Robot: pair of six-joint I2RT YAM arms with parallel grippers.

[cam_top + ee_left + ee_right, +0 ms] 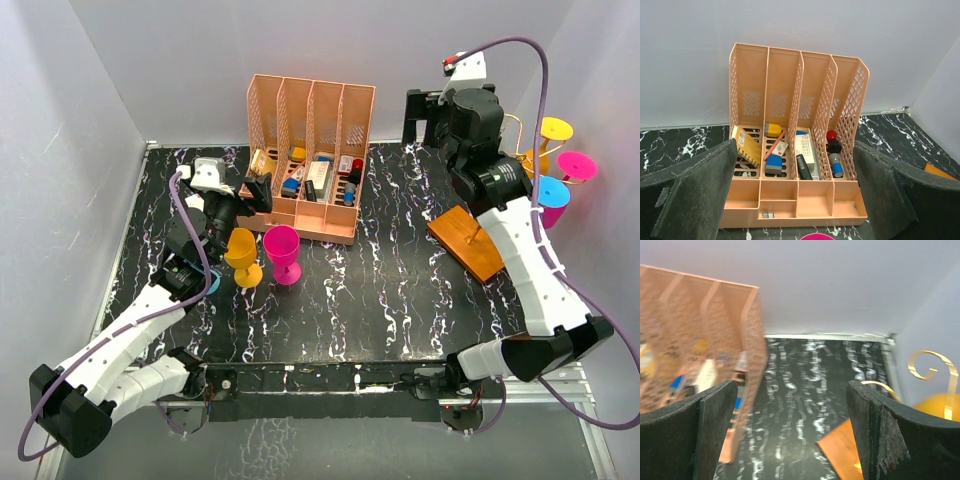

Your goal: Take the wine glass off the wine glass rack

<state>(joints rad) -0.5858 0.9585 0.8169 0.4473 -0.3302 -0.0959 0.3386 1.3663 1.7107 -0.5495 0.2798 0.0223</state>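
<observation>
Wine glasses hang foot-up on the gold wine glass rack (468, 243) at the right edge of the frame: 3 of them, a yellow glass (556, 128), a pink glass (577, 165) and a blue glass (550, 195). 3 more, an amber glass (242, 255), a magenta glass (283, 250) and a partly hidden blue glass, stand on the table (380, 290) left of centre. The right end effector (791, 385) and left end effector (795, 145) are both spread wide and empty, so I'd say no grasp has begun.

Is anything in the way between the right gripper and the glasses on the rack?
Nothing separate shows. The open right gripper sits just left of the rack. Only the rack's own gold hooks curl near the yellow glass.
</observation>
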